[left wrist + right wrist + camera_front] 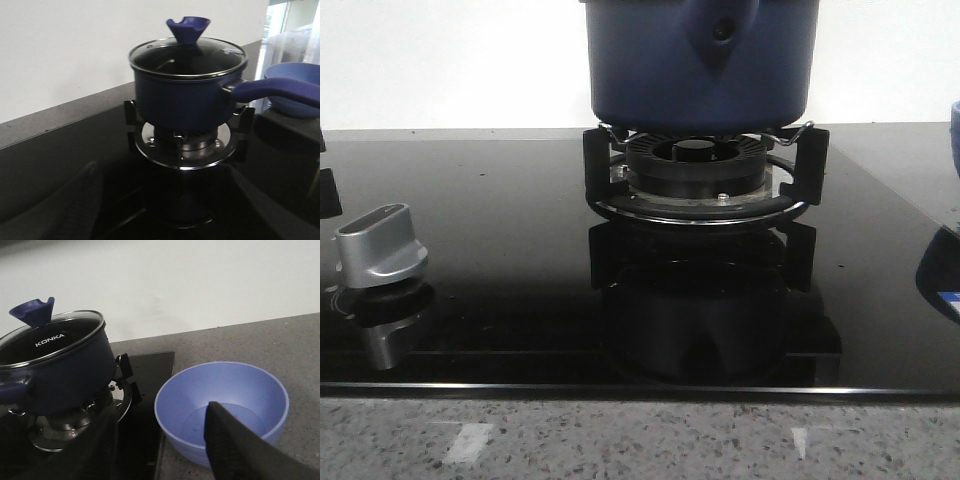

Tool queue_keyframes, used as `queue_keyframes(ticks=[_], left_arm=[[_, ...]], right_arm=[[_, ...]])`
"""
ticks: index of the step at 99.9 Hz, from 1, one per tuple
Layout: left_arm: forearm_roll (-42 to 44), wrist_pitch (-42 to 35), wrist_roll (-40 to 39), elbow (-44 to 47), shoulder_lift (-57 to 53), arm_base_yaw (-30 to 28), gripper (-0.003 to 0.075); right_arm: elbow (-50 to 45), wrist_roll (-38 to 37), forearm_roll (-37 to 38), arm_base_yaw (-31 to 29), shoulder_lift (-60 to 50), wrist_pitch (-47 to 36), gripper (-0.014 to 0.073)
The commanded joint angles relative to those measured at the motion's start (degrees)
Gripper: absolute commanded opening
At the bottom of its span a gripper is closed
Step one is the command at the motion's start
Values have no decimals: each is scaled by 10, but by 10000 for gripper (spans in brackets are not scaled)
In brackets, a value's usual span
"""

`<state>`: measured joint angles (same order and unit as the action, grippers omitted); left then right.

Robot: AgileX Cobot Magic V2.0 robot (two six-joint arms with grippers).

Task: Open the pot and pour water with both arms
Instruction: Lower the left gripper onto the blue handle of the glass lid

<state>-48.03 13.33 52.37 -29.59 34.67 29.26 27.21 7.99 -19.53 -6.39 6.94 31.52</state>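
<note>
Sitting lidded on the burner point(695, 175) at the far middle of the stove, the pot point(187, 95) awaits opening, bowl point(222, 407) at right ready for pouring; both claws spread open, empty.

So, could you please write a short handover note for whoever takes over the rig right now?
Left gripper: open, empty, aimed at the pot.
Right gripper: open, empty, in front of the light blue bowl.
The pot sits on the burner with its glass lid on; its handle points toward the front edge of the stove, and the bowl stands on the counter beside the stove.
Done: nothing visible yet.
Left: lift the lid, grasp the bowl, pour its water into the pot.
</note>
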Motion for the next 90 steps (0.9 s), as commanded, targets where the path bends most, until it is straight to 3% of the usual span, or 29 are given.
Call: queue_keyframes(ticks=[1,30,62,90], left_arm=[[-13,-70,10,-30,33,43,421],[-7,-158,30,-102,150,132,452],[-16,-115,30,-248,280,138,450],[-54,-75,45,-298,325,138,450]], right_arm=[[19,6,0,-3,13,-40,356],[19,6,0,-3,13,-28,356],[19,6,0,-3,13,-28,356],[19,6,0,-3,13,-28,356]])
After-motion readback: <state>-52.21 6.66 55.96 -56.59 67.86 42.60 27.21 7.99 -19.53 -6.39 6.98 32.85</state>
